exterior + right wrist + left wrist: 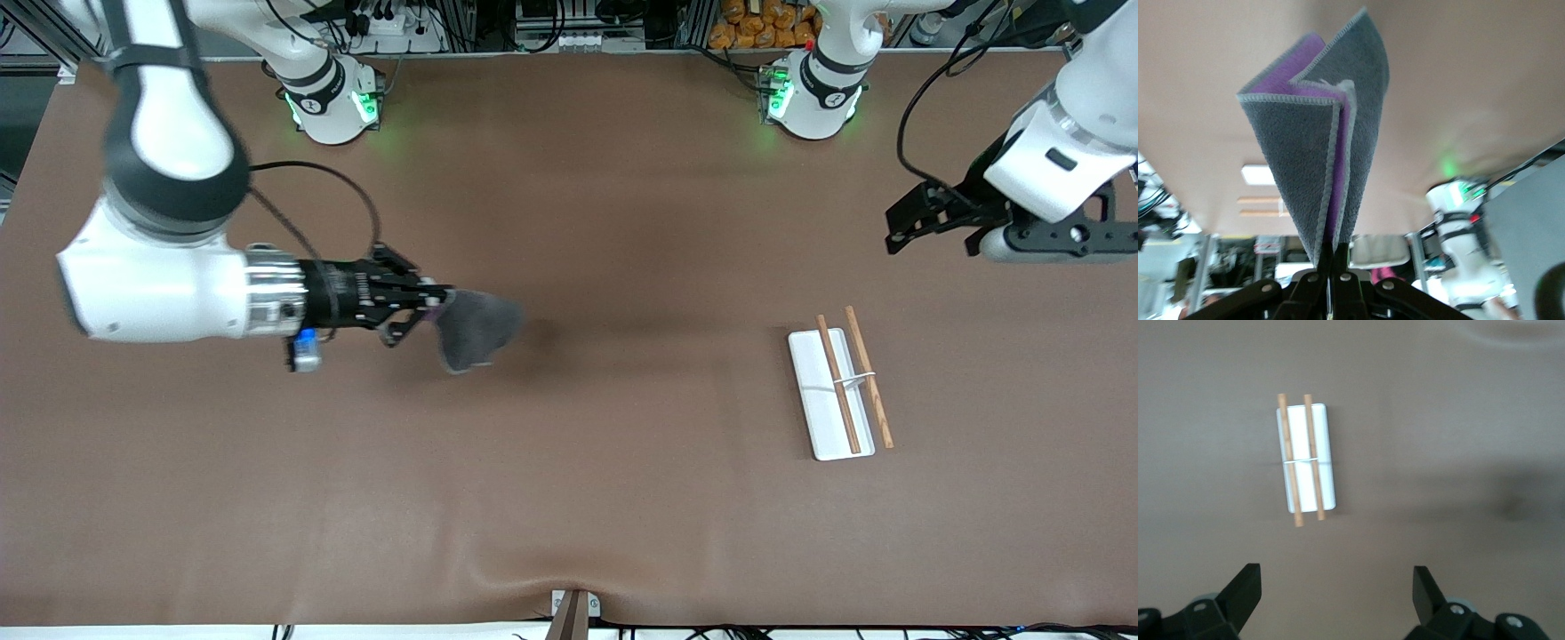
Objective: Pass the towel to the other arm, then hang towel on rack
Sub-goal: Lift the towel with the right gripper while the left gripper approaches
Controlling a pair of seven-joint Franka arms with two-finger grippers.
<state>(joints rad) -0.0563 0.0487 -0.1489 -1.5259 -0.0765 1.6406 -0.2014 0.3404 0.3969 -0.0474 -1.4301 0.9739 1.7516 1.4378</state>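
Note:
The dark-grey towel (480, 331) hangs in the air over the brown table, folded, with its purple reverse (1281, 70) showing inside the fold. My right gripper (440, 302) is shut on one edge of the towel (1318, 153), and its jaws (1335, 260) are pressed together on the cloth. The other arm (1058, 160), my left one, is up over its end of the table, with the left gripper (931, 244) open and empty. The rack (849, 378) lies on the table below the left gripper (1337, 587), seen as two wooden rods over a white tray (1328, 453).
Both arm bases (333, 98) (809, 93) with green lights stand along the table edge farthest from the front camera. A small clamp (569, 612) sits at the nearest edge. A black cable (356, 191) loops above the right wrist. The rack (1261, 200) also shows small in the right wrist view.

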